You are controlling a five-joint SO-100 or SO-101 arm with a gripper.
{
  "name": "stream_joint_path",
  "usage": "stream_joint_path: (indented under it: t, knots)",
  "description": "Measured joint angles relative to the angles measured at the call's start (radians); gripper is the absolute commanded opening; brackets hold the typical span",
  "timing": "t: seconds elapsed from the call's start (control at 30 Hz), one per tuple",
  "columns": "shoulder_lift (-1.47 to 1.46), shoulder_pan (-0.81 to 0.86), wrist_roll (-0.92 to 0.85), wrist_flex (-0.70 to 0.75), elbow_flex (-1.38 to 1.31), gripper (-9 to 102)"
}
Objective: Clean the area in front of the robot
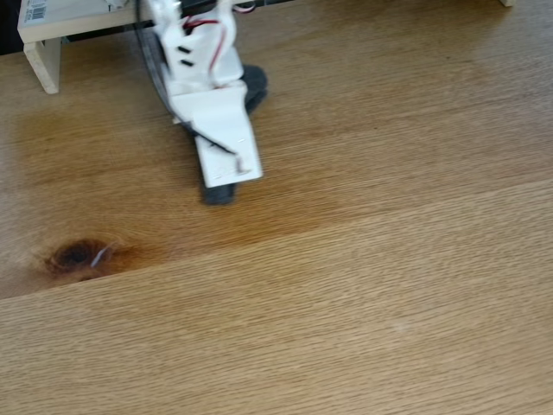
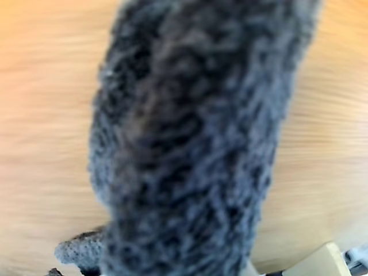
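A: Where your arm (image 1: 207, 104) leans down over the bench (image 1: 389, 285) in the fixed view, how much open wood do you have around it?

B: You have plenty: bare boards run right and toward the camera, crossed by one seam. To the left lies a dark knot (image 1: 79, 255), well apart from the arm. At the top left edge stands a pale wooden frame (image 1: 43, 52) with a barcode sticker (image 1: 36, 10).

A: And the claw (image 1: 220, 192)?

B: You cannot tell how far it is open; the arm's white body covers it. A dark grey fuzzy cloth (image 1: 252, 86) shows beside and below the arm, held in the claw. In the wrist view that cloth (image 2: 195, 144) is blurred and spans top to bottom, wood at either side.

A: Any containers?

B: You have none to see.
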Motion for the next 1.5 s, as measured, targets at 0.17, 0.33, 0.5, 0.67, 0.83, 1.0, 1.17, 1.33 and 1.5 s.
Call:
stream_joint_path:
  t: [0.17,0.33,0.5,0.67,0.83,1.0,1.17,1.33,1.5]
  knots:
    - [-0.020,-0.052,-0.023,-0.117,0.002,0]
    - [-0.126,0.028,-0.120,-0.241,0.002,0]
    - [-0.164,0.127,-0.268,-0.268,0.002,0]
    - [-0.167,0.316,-0.445,-0.337,-0.002,0]
    - [-0.127,0.479,-0.549,-0.339,-0.002,0]
    - [-0.071,0.534,-0.514,-0.233,-0.002,0]
    - [0.032,0.489,-0.391,-0.029,0.002,0]
    - [0.195,0.370,-0.333,0.006,0.002,0]
    - [0.216,0.399,-0.430,-0.330,0.003,0]
